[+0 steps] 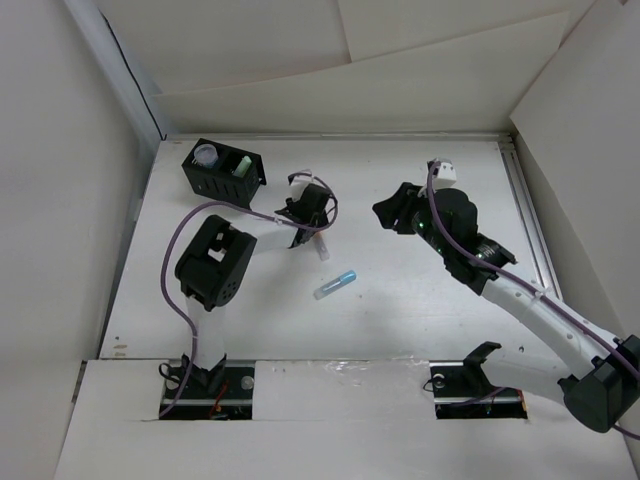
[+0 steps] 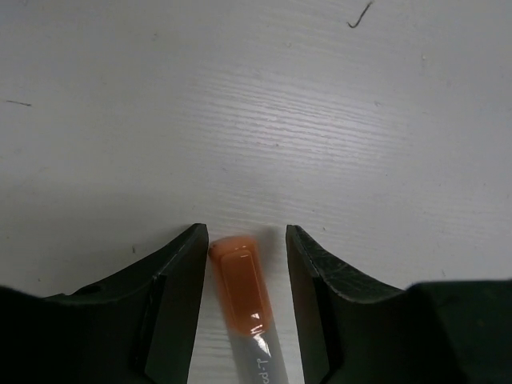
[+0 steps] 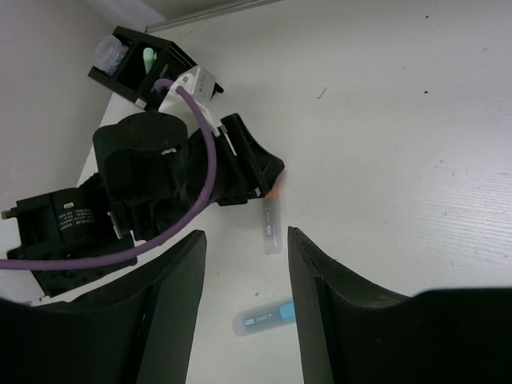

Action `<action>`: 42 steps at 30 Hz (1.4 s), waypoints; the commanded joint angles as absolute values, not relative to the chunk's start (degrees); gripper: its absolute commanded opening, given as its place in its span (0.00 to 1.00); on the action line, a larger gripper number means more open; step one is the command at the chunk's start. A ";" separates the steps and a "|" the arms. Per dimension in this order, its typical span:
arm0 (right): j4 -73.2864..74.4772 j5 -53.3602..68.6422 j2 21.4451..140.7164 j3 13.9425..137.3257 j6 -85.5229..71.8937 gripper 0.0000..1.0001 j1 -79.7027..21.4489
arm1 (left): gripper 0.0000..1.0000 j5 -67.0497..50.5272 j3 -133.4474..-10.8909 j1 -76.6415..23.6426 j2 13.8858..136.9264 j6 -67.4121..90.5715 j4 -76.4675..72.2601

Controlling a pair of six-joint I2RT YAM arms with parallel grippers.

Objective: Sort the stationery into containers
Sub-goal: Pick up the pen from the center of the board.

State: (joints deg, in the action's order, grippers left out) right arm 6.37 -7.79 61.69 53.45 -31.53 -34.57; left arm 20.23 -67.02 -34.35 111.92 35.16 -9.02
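Note:
The black mesh organiser (image 1: 222,172) stands at the far left and holds a pale round roll (image 1: 205,155) and the green highlighter (image 1: 240,165). My left gripper (image 1: 312,226) is down at the table, open, its jaws on either side of the orange highlighter's cap (image 2: 240,280). The left finger (image 2: 172,280) is close against the cap, with a gap on the right. The pen's grey body (image 1: 323,247) sticks out towards the near side. The blue highlighter (image 1: 335,284) lies loose near the middle. My right gripper (image 1: 395,212) is open and empty above the table. The yellow highlighter and the other roll are out of view.
The right wrist view shows the left arm (image 3: 136,184) with its purple cable, the organiser (image 3: 140,60), the orange pen (image 3: 272,228) and the blue pen (image 3: 264,318). White walls close in the table on the left, back and right.

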 commanded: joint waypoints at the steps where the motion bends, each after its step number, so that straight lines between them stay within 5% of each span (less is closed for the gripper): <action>1: 3.60 -7.73 61.61 53.53 -31.29 0.51 -34.72 | 0.40 26.36 -71.19 -36.82 113.02 30.41 -2.82; 17: 3.60 -8.26 60.56 53.53 -31.29 0.51 -34.72 | 0.29 26.98 -71.36 -37.35 114.17 29.27 -1.05; 26: 3.60 -8.26 60.56 53.53 -31.29 0.51 -34.72 | 0.04 26.46 -69.96 -37.35 110.58 29.27 -2.89; 35: 3.60 -8.26 59.94 53.53 -31.29 0.51 -34.72 | 0.03 22.86 -71.19 -36.22 102.49 30.32 -4.04; 42: 3.60 -8.26 59.94 53.53 -31.29 0.51 -34.72 | 0.03 20.21 -71.98 -25.68 95.28 30.32 -7.03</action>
